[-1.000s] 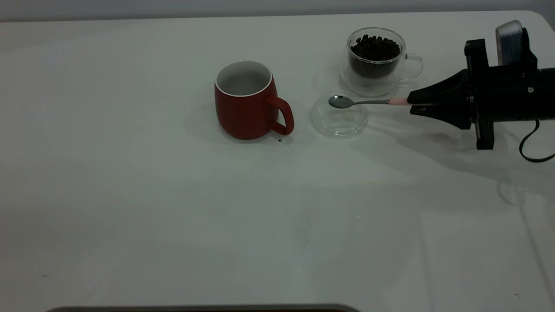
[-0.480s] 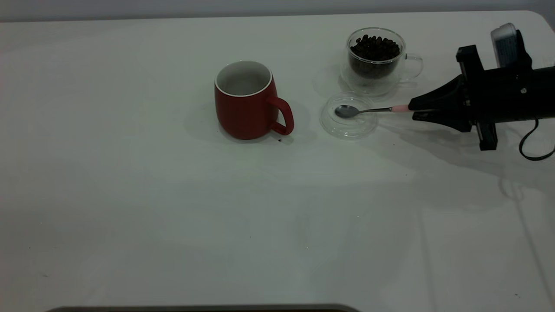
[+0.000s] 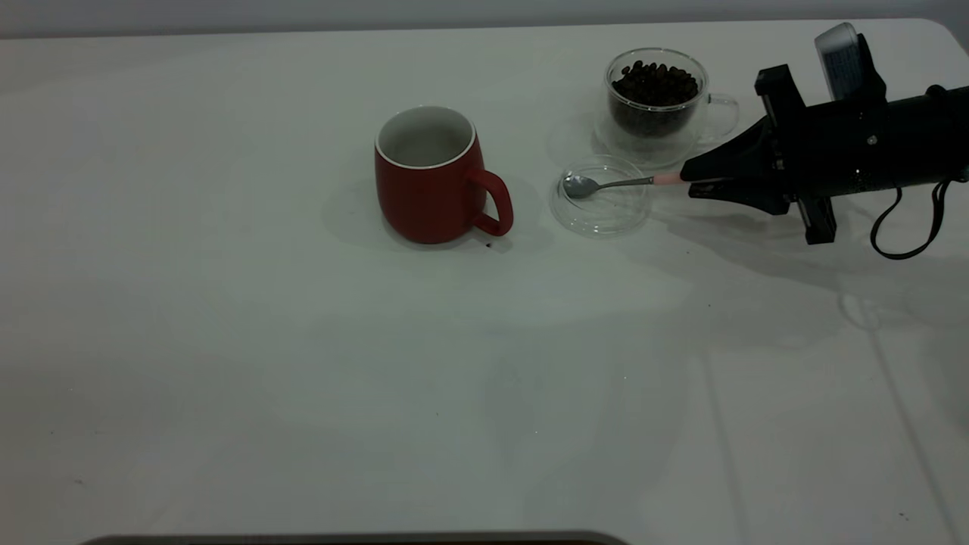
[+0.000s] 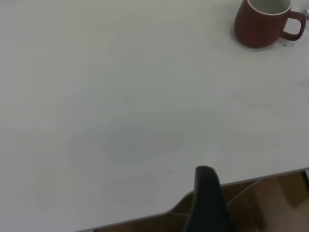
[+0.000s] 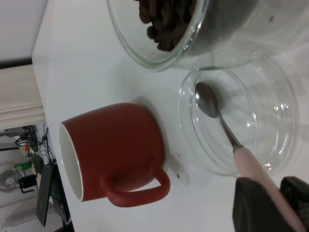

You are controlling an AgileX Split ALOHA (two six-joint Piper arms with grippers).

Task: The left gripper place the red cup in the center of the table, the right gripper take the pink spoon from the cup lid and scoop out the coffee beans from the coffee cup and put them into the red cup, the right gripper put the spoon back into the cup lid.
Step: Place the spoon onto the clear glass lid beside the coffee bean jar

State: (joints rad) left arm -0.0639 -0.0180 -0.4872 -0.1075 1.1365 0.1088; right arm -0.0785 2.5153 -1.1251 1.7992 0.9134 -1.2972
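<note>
Red cup [image 3: 430, 175] standing upright just left of frame centre in the exterior view, handle turned toward the right of the frame; white interior appears empty, so no beans transferred yet, by the look of it. Placed well within reach of a spoon swung over from the right.

Coffee cup [image 3: 657, 103] at upper right of the exterior view, filled with coffee beans [image 3: 655, 82] heaped to near the rim. Cup lid [image 3: 602, 203] lying flat on the surface [image 3: 303, 363] just below and slightly left of the coffee cup, between it and the red cup; serves as a rest that keeps the spoon bowl off the surface.

Pink spoon [image 3: 612, 184] held nearly level, metal bowl over the left part of the lid, neck crossing the lid rim, pink handle running right into the right end effector [image 3: 693, 182]. Right end effector clenched on the handle's far end, entering from the right edge of the frame; grasp at the very end leaves the whole bowl and neck free for dipping into the coffee cup. Bowl touching the lid or just above it: cannot tell.

Probable step: taking the spoon from the lid or setting it down there; cannot tell which.

Left end effector [image 4: 208, 203] seen only as a dark part at the lower edge of the left wrist view, parked off the surface's edge, well apart from the red cup; finger state cannot be told.
</note>
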